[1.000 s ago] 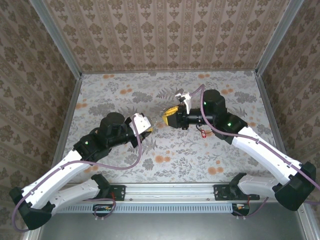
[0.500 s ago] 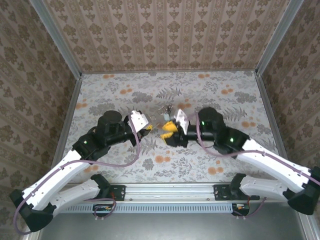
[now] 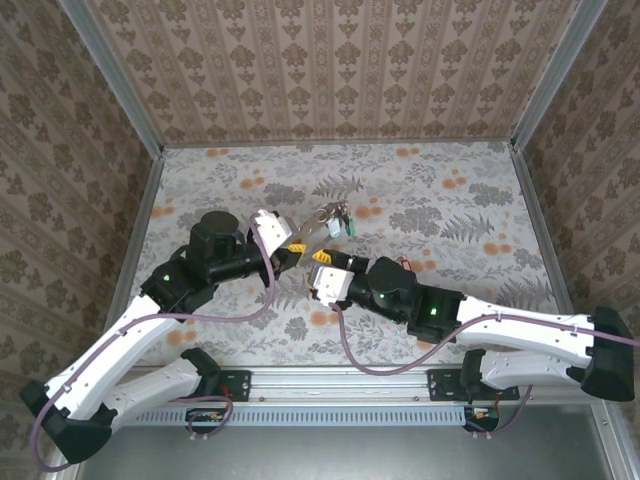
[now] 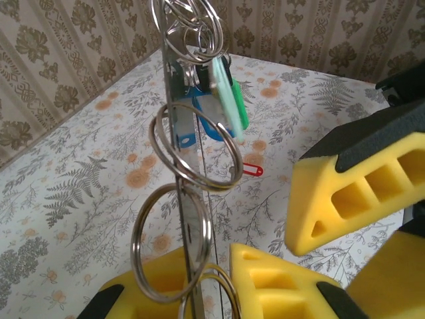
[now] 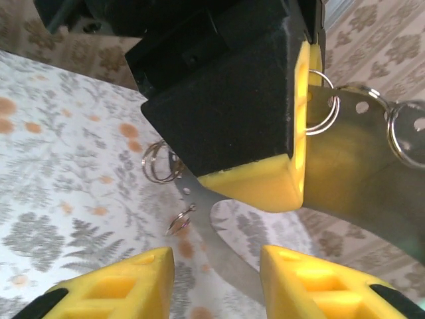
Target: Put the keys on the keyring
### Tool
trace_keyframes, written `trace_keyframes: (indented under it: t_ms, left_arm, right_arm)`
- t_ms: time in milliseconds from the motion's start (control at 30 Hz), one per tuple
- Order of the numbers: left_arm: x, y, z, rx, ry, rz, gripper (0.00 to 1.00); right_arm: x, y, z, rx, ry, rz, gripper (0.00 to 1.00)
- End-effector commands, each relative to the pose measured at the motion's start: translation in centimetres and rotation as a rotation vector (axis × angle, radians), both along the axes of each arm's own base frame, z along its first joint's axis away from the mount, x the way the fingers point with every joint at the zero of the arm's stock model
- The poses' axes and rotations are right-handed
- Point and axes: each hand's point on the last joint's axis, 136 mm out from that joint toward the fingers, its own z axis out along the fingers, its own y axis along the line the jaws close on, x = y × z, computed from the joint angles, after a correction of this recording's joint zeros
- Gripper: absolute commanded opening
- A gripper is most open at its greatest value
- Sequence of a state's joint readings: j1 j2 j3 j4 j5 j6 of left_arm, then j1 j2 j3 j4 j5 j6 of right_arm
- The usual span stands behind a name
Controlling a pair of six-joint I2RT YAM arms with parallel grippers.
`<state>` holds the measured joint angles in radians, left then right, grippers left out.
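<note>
Keyring is pinched at its near end by the left gripper; its long axis runs away from those fingers to the green key at the far tip. The right gripper is spread, just beside that pinch. The red key lies loose on the table beyond.

In my left wrist view the metal strip is running out of sight between my left gripper's fingers. There too, the topmost ring is being cut off by the upper edge, and the green key is showing beside the blue tag. In my right wrist view that strip is blurring at close range and being cut off at the right edge, with the left gripper's pad blocking part of it, and from above the keys are showing too small for me to separate.
</note>
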<state>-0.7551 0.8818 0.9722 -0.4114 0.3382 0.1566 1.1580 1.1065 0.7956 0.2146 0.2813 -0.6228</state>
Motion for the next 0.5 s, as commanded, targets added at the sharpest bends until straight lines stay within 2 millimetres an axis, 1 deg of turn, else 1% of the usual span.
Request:
trace_keyframes:
  t_ms: [0,233,333,467]
  left_arm:
    - [-0.2,-0.1,1.8,-0.042,0.009,-0.009,0.00]
    - [0.2,-0.1,1.7,-0.049,0.031,-0.012,0.00]
    - [0.1,-0.4,1.7,-0.053,0.037,-0.023,0.00]
    - [-0.2,-0.3,1.8,-0.063,0.040,-0.027,0.00]
  right_arm:
    - [0.9,-0.7,3.8,0.075,-0.150,-0.085,0.37]
    - [-0.5,-1.0,5.5,0.113,-0.183,-0.056,0.33]
    - [-0.4,-0.9,5.9,0.113,-0.200,-0.064,0.32]
    - [0.0,-0.3,6.3,0.105,-0.229,-0.071,0.32]
